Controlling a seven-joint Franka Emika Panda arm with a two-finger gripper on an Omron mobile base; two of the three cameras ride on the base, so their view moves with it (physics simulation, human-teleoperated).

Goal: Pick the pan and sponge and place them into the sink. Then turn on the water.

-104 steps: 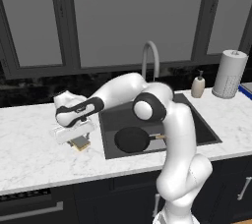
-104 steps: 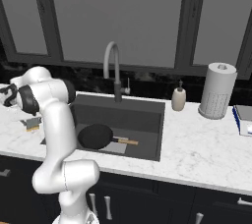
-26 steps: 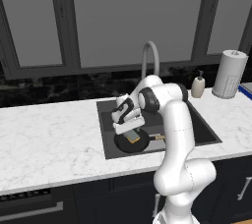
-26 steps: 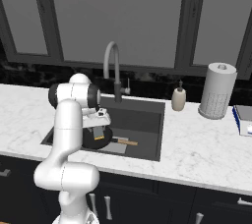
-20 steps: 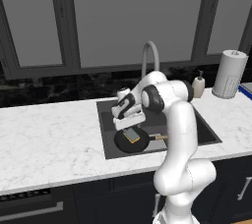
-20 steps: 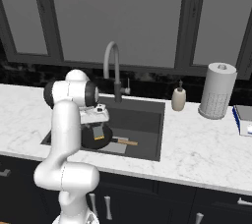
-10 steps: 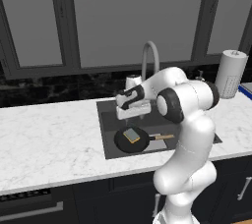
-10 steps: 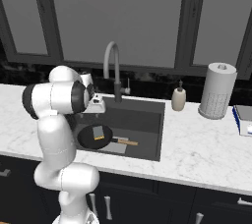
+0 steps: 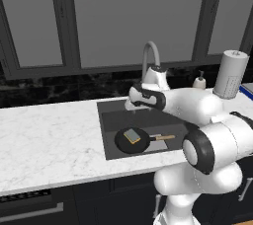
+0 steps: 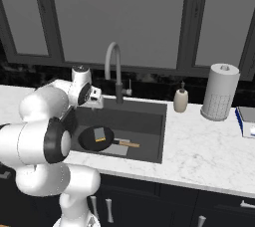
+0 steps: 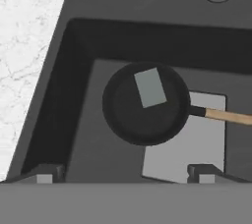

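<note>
- You see the sink [image 9: 109, 135], a deep rectangular basin of matte dark grey, recessed into a white marble-veined counter [image 9: 49, 140]; a paler grey square patch [image 11: 197, 139] lies flat on its floor.
- The pan [image 11: 133, 120], round, black and dull, sits on the sink floor, overlapping that pale patch; its short light wooden handle [image 11: 229, 116] points away over the patch.
- The sponge [image 11: 150, 87], a small flat rectangle with a grey top, rests inside the pan; from the left base view you can make out its yellow-orange edge [image 9: 132, 136].
- Your gripper [image 11: 120, 171] hangs above the sink with its fingers wide apart and nothing between them; the two blunt grey fingertips [image 11: 43, 173] frame the pan from above.
- The faucet [image 10: 113, 69], a smooth grey gooseneck tube on a dark cylindrical base, rises at the sink's back rim, close behind the hand.
- Right of the sink, you have a small beige soap bottle [image 10: 181, 100] and an upright white paper-towel roll [image 10: 217, 91].
</note>
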